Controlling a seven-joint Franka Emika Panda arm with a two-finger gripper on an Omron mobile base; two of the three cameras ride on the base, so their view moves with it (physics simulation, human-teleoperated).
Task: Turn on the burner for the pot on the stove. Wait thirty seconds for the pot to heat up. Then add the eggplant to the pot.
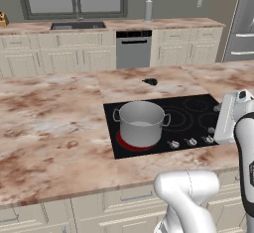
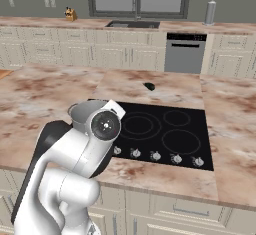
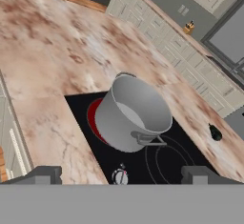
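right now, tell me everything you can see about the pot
The pot is a grey brushed-steel cylinder, lidless and upright, with two small loop handles at its rim. It looks empty inside. It stands on the glowing red burner at the front left of the black stove. Nothing else touches it.

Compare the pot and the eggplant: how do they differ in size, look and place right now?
Size: the pot is far bigger than the eggplant.
Look: the pot is a grey steel cylinder, open-topped with loop handles; the eggplant is a small, nearly black oblong.
Place: the pot stands on the red-glowing burner of the stove; the eggplant lies on the counter beyond the stove.
Shared: neither is held.
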